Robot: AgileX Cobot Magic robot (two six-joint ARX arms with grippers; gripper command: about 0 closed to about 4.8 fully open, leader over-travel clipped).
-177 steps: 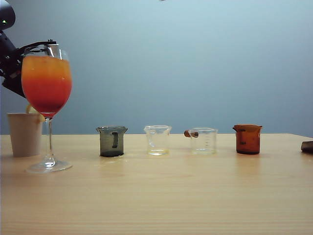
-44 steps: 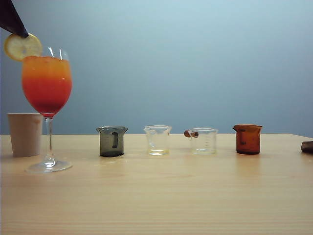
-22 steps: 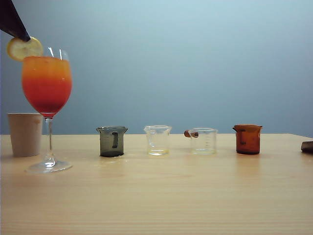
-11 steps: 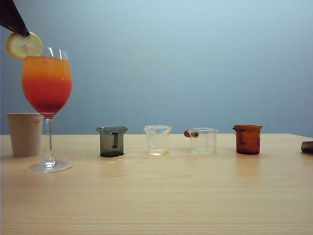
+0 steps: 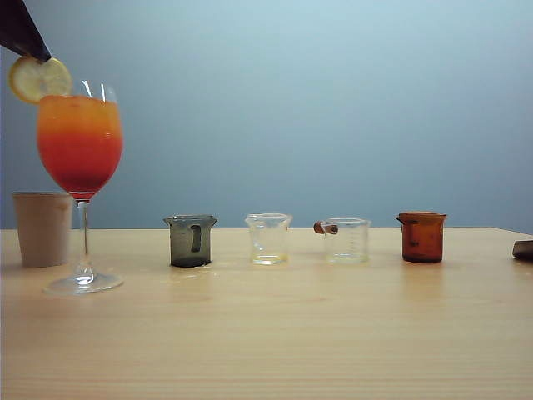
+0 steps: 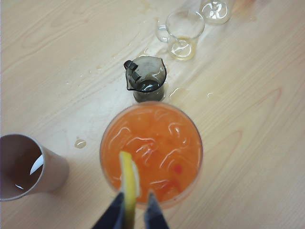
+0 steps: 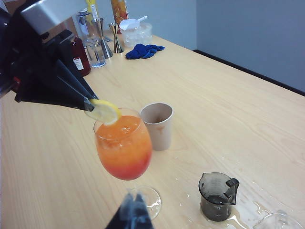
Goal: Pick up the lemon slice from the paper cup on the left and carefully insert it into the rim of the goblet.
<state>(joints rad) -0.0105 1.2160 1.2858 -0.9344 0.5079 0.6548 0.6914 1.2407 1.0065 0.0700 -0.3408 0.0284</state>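
Straddling 1 lemon slice [image 6: 127, 179] on 1 goblet [image 5: 80, 142]: left pincer [image 6: 130, 215], grip unclear. Right pincer [image 7: 132, 215] clenched on nothing, away from the goblet.

A drinks-mixing test bench in a lab or office room, by the look of it: a long pale wooden table [image 5: 275, 333] against a bare blue-grey wall [image 5: 333, 100]. Small measuring beakers [image 5: 268, 238] stand in a row. At the far end, bar gear: bottles [image 7: 80, 57], a metal jigger [image 7: 116, 40], a scoop in a clear tub [image 7: 136, 32] and a blue cloth [image 7: 143, 50].
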